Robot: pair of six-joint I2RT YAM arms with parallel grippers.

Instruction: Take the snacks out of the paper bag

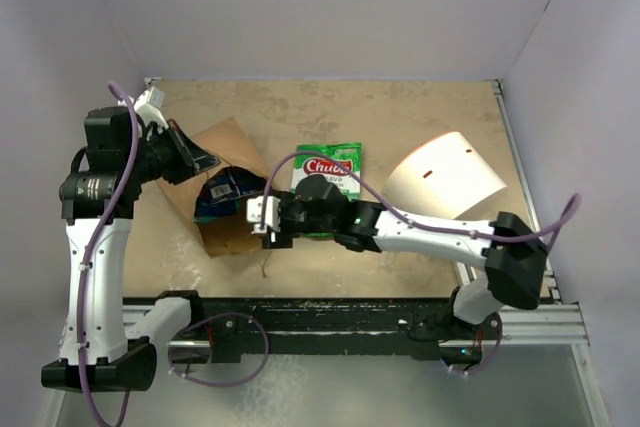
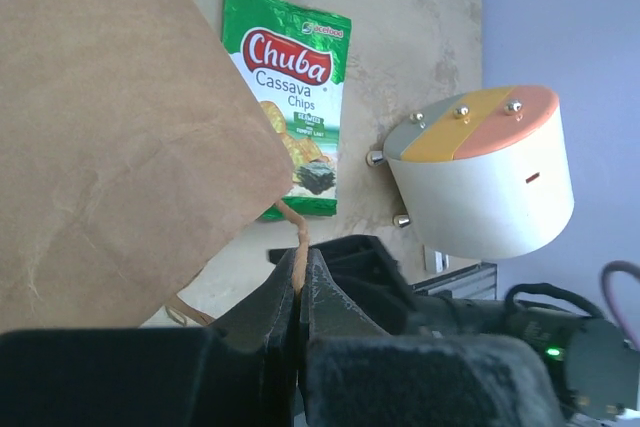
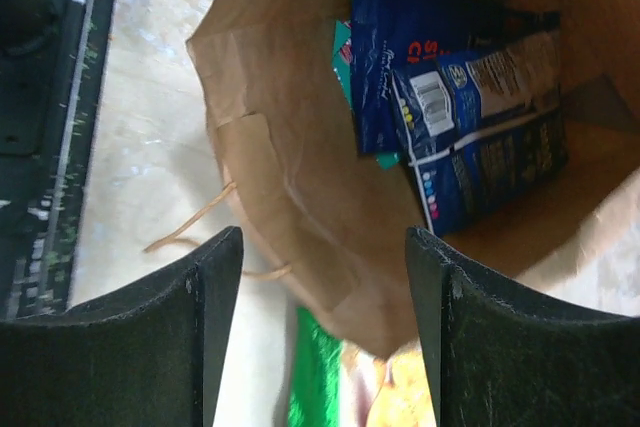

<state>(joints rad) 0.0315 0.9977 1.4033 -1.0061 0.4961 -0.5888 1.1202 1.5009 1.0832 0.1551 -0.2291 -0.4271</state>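
- Step in hand: unloading is part done, by my judgement. One snack, the green Chuba packet (image 1: 335, 162), lies on the table at the centre of the top view, just beside the paper bag (image 1: 228, 239).
- Paper bag: it lies on its side at centre left of the top view, with its mouth facing the right gripper (image 3: 322, 247).
- Left gripper (image 2: 300, 292): the jaws are closed on the bag's thin twisted handle (image 2: 298, 237), at the lower centre of the left wrist view.
- Right gripper: the jaws stand apart and hold nothing. They frame the bag's mouth.
- Next move, as I judge it: you must drive the right gripper into the mouth and close on the nearest dark blue packet (image 3: 480, 147). The left grip must hold the mouth up.
- Count: one paper bag and one Chuba packet outside it.
- Count inside the bag: two dark blue packets and one teal edge (image 3: 342, 57) behind them. I cannot tell whether more lie beneath.
- Count, other: one white cylinder (image 1: 445, 177), at centre right.
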